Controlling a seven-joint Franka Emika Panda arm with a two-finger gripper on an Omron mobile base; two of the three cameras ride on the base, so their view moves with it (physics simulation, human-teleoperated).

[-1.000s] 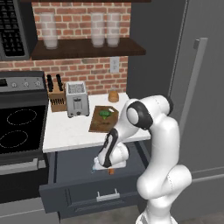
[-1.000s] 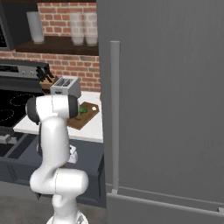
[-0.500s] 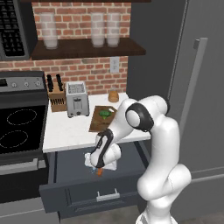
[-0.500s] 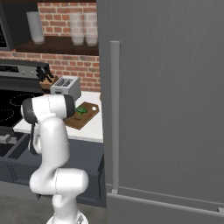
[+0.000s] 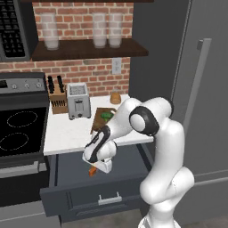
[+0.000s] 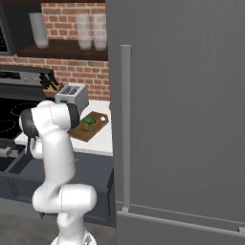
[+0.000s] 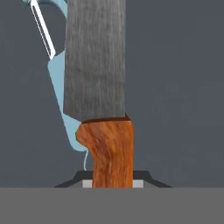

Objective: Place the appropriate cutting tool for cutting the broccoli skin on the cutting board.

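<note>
Now hand [image 5: 94,169] clenched on knife [image 7: 99,87] handle; long axis across hand, blade pointing out to one side.

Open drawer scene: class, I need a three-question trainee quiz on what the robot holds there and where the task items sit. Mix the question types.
1. True or false: the gripper is shut on the knife by its orange handle.
2. Multiple choice: the broccoli lies on (A) the stove, (B) the cutting board, (C) the toaster.
3. Fill in: in the hand view, the light-blue tool behind the knife is a ____.

Key
1. True; the handle sits between the finger tips above the open drawer.
2. B.
3. peeler.
</note>
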